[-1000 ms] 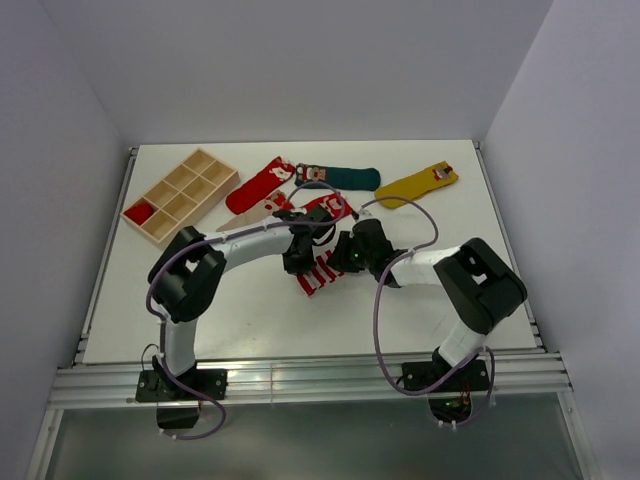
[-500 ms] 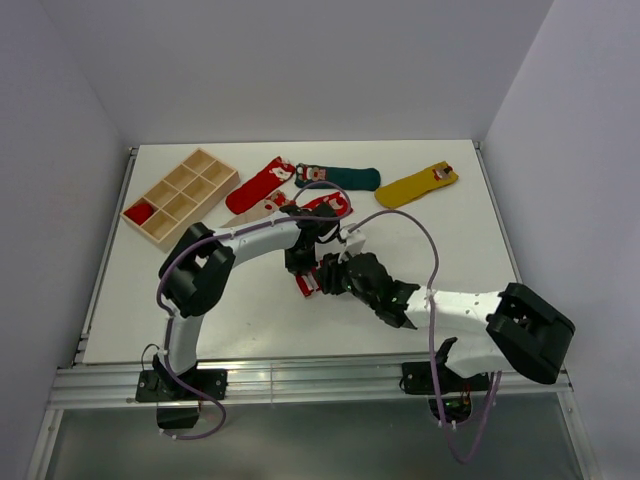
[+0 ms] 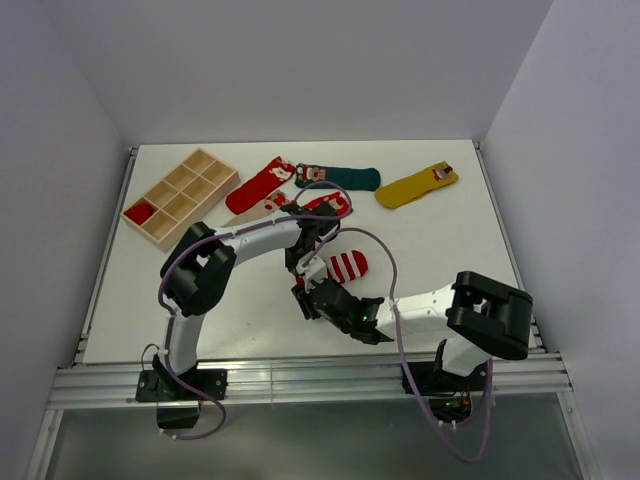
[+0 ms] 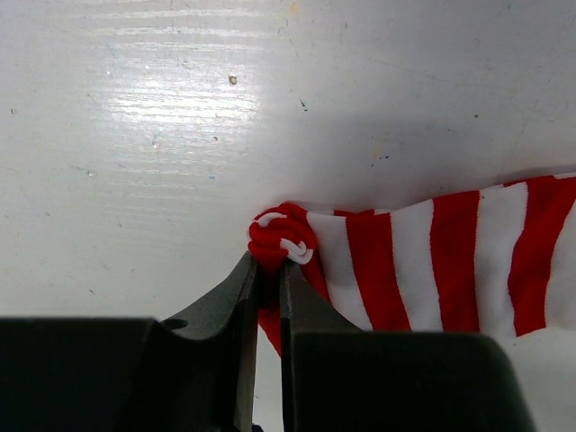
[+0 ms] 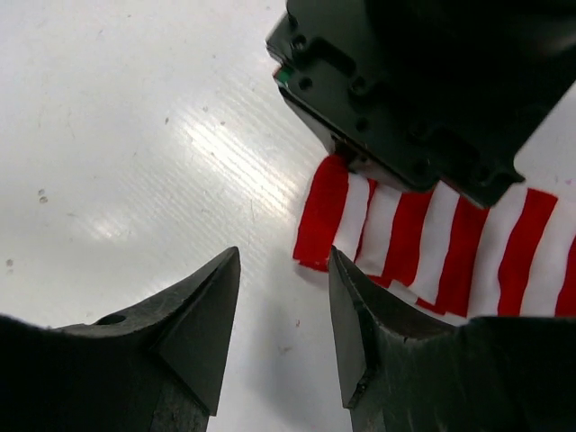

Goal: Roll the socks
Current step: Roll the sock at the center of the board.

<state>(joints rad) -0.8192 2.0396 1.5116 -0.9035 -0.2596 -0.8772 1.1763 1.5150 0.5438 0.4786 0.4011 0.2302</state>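
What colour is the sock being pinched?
The sock is red-and-white striped, clearest in the left wrist view.

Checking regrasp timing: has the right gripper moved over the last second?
Yes. The right gripper has drawn back toward the near edge of the table and leftward, farther from the yellow sock, jaws open beside the striped sock.

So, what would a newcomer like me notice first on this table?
Most likely the striped sock mid-table, with one end pinched in the left gripper. The right gripper hangs open close by, holding nothing. Along the back lie a red sock, a green sock and a yellow sock, with a wooden tray at the back left.
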